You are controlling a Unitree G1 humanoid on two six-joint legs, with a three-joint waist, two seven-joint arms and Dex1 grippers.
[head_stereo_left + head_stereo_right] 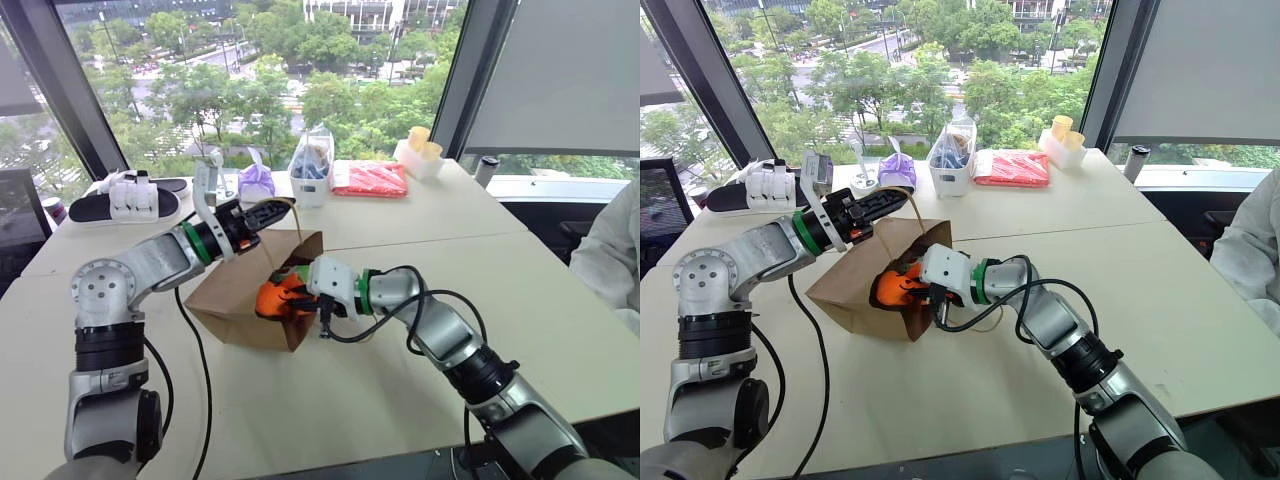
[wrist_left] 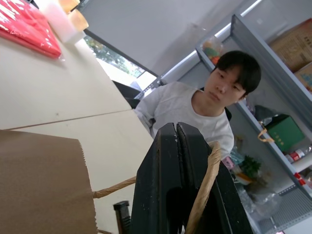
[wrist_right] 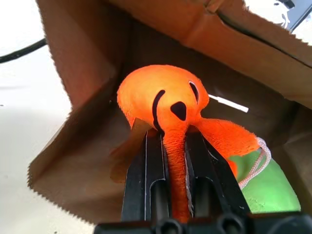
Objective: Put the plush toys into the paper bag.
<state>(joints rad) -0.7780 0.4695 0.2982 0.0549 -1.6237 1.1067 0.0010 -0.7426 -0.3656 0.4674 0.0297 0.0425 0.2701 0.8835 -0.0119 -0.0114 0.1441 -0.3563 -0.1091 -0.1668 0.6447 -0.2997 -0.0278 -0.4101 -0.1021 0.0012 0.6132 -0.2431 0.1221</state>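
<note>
Risk here lies mostly in the release. The right gripper (image 3: 175, 161) has its two black fingers nearly closed on a thin limb of the orange plush toy (image 3: 163, 100), and the toy's head is already inside the mouth of the paper bag (image 1: 225, 295), which lies on its side on the table (image 1: 400, 370) with the opening toward four o'clock in the head view. The green plush toy (image 3: 265, 187) rests inside the bag too, touching the orange one at its five o'clock in the right wrist view. The left gripper (image 2: 183, 161) is fully closed on the twisted paper handle (image 2: 204, 187) and holds the upper lip of the bag up; a person (image 2: 204, 109) sits beyond the table. If the orange toy is let go this near the edge, it may roll back out, because the bag floor is nearly level. The pinched limb could also catch between the fingers, it seems, and come out with them. A pull on the handle may tear it.
</note>
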